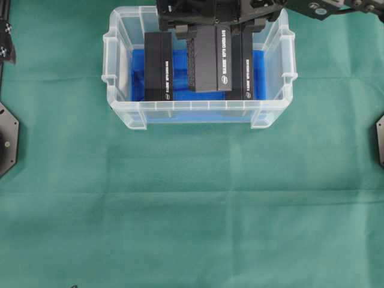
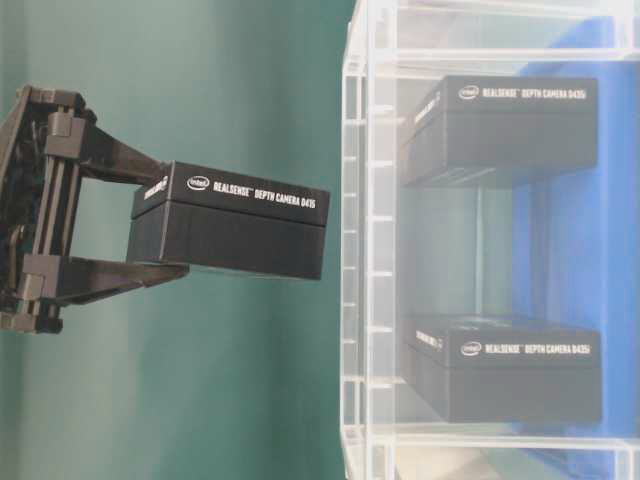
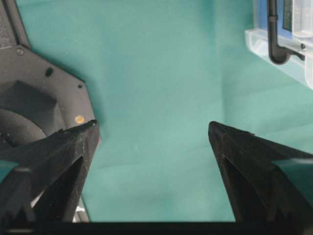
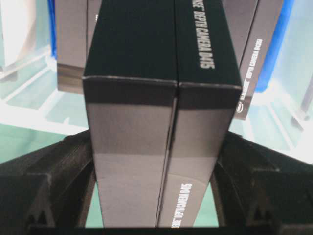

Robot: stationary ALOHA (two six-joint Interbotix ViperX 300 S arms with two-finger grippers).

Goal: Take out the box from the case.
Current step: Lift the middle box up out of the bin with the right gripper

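Right end effector point(image 2: 170, 228) clamped on black box point(image 2: 235, 222), lifted clear above case point(image 1: 120, 111)

Overhead and side views sharing case point(image 1: 120, 60)

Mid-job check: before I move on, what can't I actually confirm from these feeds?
- Overhead view: the right tool and arm cover the case's far rim and the held box's upper end.
- Table-level view: the box hangs above the case rim; the cloth below is not in frame.
- Right wrist view: the box blocks most of the case interior.
- Left wrist view: the open left tool shows only a case corner.
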